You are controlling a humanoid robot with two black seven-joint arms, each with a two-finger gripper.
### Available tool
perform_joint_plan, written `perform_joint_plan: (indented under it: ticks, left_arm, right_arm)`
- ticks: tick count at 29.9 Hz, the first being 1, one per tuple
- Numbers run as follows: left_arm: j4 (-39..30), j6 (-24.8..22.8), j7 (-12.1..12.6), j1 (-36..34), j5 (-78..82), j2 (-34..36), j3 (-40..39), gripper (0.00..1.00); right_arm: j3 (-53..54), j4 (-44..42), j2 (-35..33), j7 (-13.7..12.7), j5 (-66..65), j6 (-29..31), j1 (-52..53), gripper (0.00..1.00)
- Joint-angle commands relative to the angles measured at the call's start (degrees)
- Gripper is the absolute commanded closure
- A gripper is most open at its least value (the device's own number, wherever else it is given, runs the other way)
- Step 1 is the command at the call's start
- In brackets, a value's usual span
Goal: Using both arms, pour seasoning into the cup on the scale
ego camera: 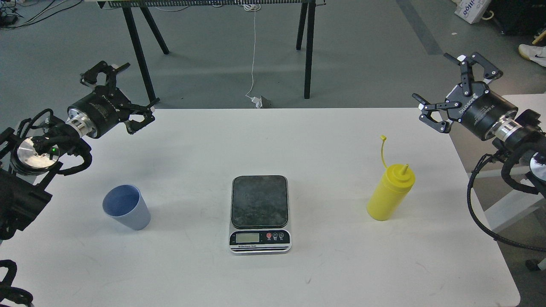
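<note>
While both grippers are held high with jaws spread, left gripper [118,97] behind cup [126,207], right gripper [448,87] behind and right of seasoning [390,193]; scale [260,214] is seen between, on surface [324,140].

White table [298,136], blue-grey cup [126,207] standing open-mouthed near left edge, scale [260,214] at middle toward front edge, display facing front, yellow seasoning bottle [390,192] upright near right edge, cap strap raised, all well apart
</note>
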Motion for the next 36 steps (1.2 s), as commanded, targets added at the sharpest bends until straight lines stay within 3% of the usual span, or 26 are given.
perform_joint_plan:
  ticks: [1,11,25,30,36]
  left_arm:
    - [-0.2,0.0,-0.1,0.1,0.0,0.2,-0.1,0.00]
    - [1.9,0.0,1.0,-2.7,0.8,0.9,1.1,0.00]
    - [1.7,0.0,0.0,-10.3,2.4,-3.1,0.2,0.00]
    - [2.8,0.0,-3.6,-12.4,5.1,-2.5,1.0,0.00]
    - [2.8,0.0,-6.6,-13.9,35.1,3.7,0.9,0.00]
  right_arm:
    - [0.1,0.0,0.0,0.0,0.0,0.0,-0.1,0.00]
    - [0.1,0.0,0.5,0.0,0.0,0.0,-0.1,0.00]
    - [1.3,0.2,1.0,0.0,0.0,0.0,-0.3,0.00]
    - [2.5,0.1,1.9,0.0,0.0,0.0,-0.2,0.00]
    - [2.9,-0.1,2.5,0.0,0.0,0.0,-0.3,0.00]
